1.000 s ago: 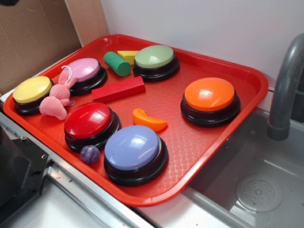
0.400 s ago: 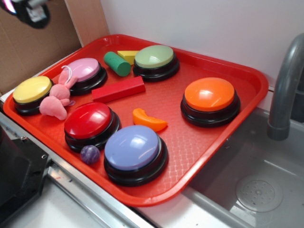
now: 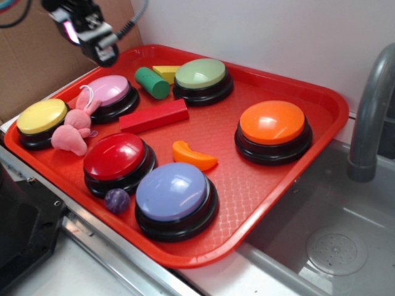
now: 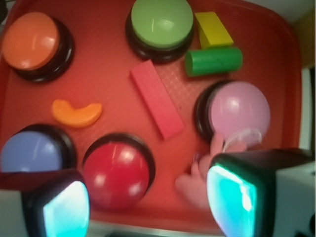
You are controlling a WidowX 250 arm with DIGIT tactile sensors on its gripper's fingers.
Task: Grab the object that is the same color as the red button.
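A long flat red block (image 3: 153,116) lies on the red tray (image 3: 290,179) between the pink and green buttons; it shows in the wrist view (image 4: 156,98) too. The red button (image 3: 115,157), a glossy dome on a black base, sits at the tray's front left and also shows in the wrist view (image 4: 117,171). My gripper (image 3: 99,43) hangs high above the tray's back left corner, well above and left of the block. In the wrist view the gripper (image 4: 148,207) is open and empty, its fingers wide apart.
On the tray are yellow (image 3: 41,117), pink (image 3: 108,91), green (image 3: 201,74), orange (image 3: 272,123) and blue (image 3: 171,192) buttons, a green cylinder (image 3: 152,82), yellow block (image 3: 166,73), orange curved piece (image 3: 194,155), pink plush (image 3: 73,126) and purple ball (image 3: 116,200). A sink and faucet (image 3: 370,111) are right.
My gripper has come into view from the upper left and moved right and down toward the tray's back left corner. Nothing on the tray has moved.
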